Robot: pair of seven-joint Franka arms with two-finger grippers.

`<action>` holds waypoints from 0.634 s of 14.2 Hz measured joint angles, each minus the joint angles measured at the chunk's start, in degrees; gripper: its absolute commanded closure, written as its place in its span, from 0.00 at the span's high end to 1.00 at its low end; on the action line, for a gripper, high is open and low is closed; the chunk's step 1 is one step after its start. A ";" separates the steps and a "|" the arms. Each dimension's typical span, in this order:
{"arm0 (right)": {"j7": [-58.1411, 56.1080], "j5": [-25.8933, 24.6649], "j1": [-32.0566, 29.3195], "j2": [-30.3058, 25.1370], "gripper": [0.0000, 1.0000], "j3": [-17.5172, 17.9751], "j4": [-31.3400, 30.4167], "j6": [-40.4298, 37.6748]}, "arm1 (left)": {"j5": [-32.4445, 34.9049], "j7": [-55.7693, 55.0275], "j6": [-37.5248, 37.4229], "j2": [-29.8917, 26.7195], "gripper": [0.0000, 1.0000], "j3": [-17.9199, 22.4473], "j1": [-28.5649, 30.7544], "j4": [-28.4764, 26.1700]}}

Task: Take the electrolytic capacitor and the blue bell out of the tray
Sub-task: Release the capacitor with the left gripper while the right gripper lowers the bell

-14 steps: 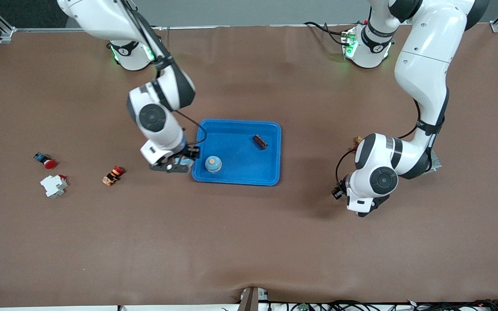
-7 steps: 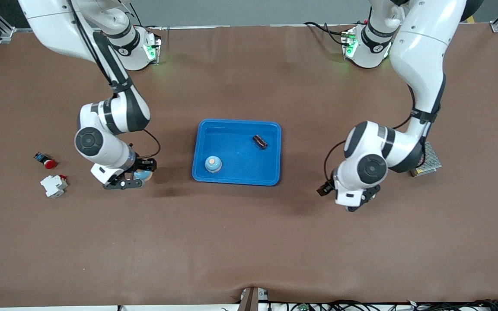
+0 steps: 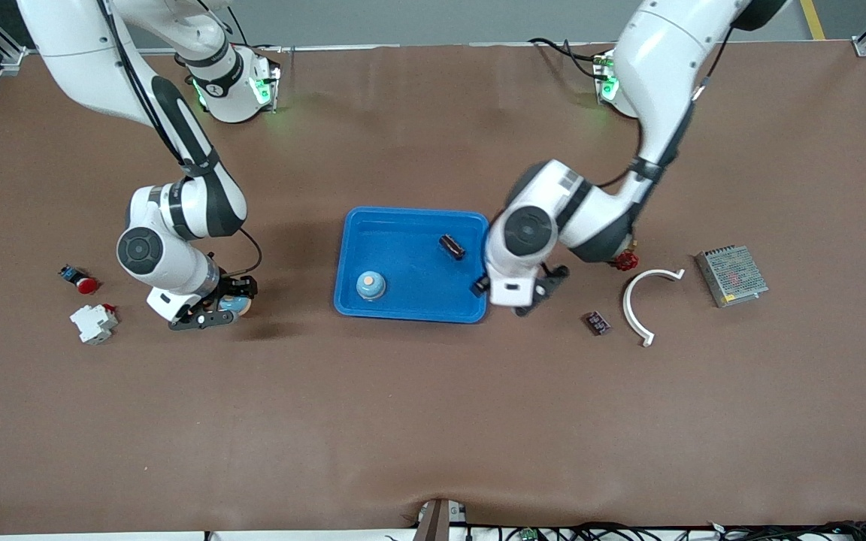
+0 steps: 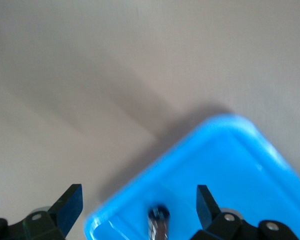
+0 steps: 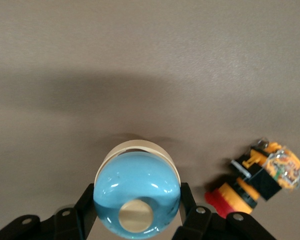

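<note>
Front view: capacitor [image 3: 452, 246] apparently lies flat, diagonal in tray [image 3: 418, 309]

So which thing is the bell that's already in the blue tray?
Find the blue tray mid-table. Two things lie in it: the bell sits in the corner nearer the front camera, toward the right arm's end. It's a light blue dome with a tan button; the capacitor is a dark cylinder.

A bell [image 3: 370, 285] and a capacitor [image 3: 452, 246] lie apart in the tray [image 3: 412, 312], the bell nearer the front camera.
</note>
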 measured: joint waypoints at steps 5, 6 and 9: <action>-2.49 0.13 -2.33 2.36 1.00 0.30 -0.49 3.47 | 0.00 -6.21 4.40 3.40 0.91 0.04 -5.86 -0.40; -2.46 0.13 -2.35 2.39 1.00 0.28 -0.50 3.48 | 0.00 -6.21 5.12 4.11 0.87 0.04 -6.07 -0.43; -1.90 0.20 -2.54 2.30 1.00 0.28 0.64 0.20 | 0.00 -6.21 7.45 5.90 0.74 0.03 -6.66 -0.47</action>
